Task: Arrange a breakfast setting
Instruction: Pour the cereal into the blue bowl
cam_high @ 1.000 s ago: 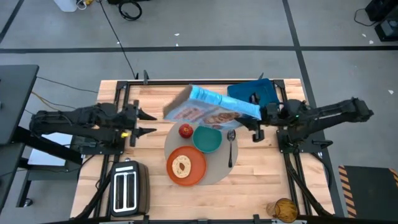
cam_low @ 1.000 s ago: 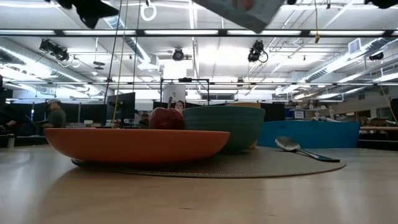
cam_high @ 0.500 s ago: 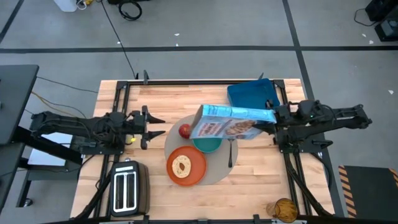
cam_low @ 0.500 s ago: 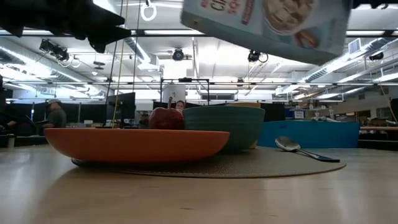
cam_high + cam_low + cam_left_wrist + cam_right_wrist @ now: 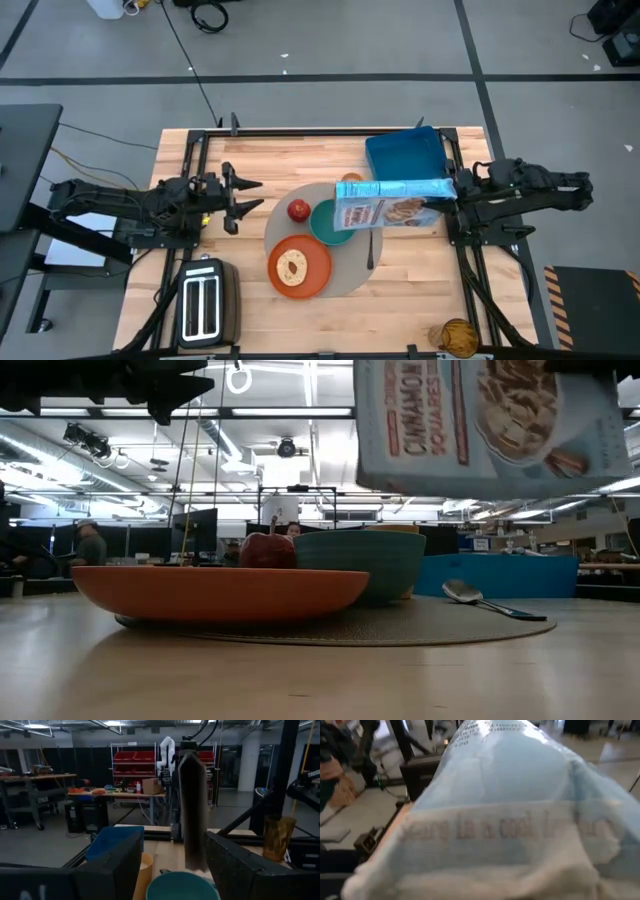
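Note:
A round grey-beige mat [image 5: 345, 272] lies mid-table. On it are an orange plate [image 5: 312, 270] with a bagel half [image 5: 293, 266], a teal bowl [image 5: 323, 222], a red apple [image 5: 298, 210] and a metal spoon [image 5: 370, 252]. A small orange-filled cup [image 5: 350, 180] shows just beyond the box. My right gripper [image 5: 456, 190] is shut on a light-blue cereal box [image 5: 390, 203] held above the bowl and spoon. My left gripper [image 5: 255, 194] is open and empty, left of the mat, above the table. My right gripper holds the cereal box by its end toward the table's right edge [image 5: 445, 190], coming level from the right. The box fills the right wrist view [image 5: 495, 810] and hides the fingers. The box is lifted clear, lying lengthwise left to right, its printed front [image 5: 480, 425] facing the near edge.
A blue rectangular tray [image 5: 405, 152] stands at the far right of the table, behind the box. A silver toaster [image 5: 205, 300] stands at the near left corner. Bare wood lies left of the mat and along the near edge.
My right gripper has drawn back toward the table's right edge with the cereal box and has come lower. The box has turned from slanting with its front upward to level with its front toward the near edge. My left gripper has moved a little toward the mat.

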Robot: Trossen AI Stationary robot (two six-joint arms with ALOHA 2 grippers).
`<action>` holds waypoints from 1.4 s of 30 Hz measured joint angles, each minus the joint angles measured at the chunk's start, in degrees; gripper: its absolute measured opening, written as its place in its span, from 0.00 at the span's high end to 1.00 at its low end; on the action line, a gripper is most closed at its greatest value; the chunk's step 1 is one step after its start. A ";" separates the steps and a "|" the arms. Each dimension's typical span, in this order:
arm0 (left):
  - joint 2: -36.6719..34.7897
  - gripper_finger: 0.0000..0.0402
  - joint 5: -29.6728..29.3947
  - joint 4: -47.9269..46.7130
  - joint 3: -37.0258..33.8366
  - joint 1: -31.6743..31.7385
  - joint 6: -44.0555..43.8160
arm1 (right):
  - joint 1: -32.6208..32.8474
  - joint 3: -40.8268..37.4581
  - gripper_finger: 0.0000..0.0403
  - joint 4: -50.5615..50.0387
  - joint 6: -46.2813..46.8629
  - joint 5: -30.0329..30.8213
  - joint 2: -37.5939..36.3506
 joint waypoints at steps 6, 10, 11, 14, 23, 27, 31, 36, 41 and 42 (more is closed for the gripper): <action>0.02 0.46 -1.58 0.13 0.00 0.00 -0.09 | 0.00 4.95 0.62 -5.80 -0.04 -0.44 7.52; 0.02 0.46 -3.27 0.11 0.00 0.00 -0.46 | 0.00 10.02 0.62 -6.70 -4.36 -1.09 14.98; 0.02 0.46 -3.31 0.11 0.00 0.00 -0.39 | 0.00 11.56 0.62 -7.55 -5.41 -1.10 16.93; 0.02 0.46 -3.37 0.00 0.00 0.00 -0.01 | 0.00 16.24 0.62 -10.35 -8.37 -1.10 22.64; 0.02 0.46 -3.37 -0.02 0.00 0.00 -0.16 | -1.03 28.03 0.62 -18.15 -17.01 0.02 35.26; 0.02 0.46 -3.37 -0.02 0.00 0.00 -0.48 | -1.56 32.02 0.62 -20.04 -21.38 0.17 39.00; 0.02 0.46 -3.37 -0.02 0.00 0.00 -0.48 | -1.92 34.82 0.62 -21.40 -25.64 0.07 42.35; 0.02 0.46 -3.37 -0.02 0.00 0.00 -0.48 | -1.84 37.66 0.62 -22.89 -31.18 0.11 45.83; 0.02 0.46 -3.37 -0.02 0.00 0.00 -0.48 | -1.60 41.01 0.62 -23.56 -36.14 -0.05 48.68; 0.02 0.46 -3.37 -0.02 0.00 0.00 -0.48 | -1.37 41.73 0.62 -23.70 -37.09 -0.05 49.22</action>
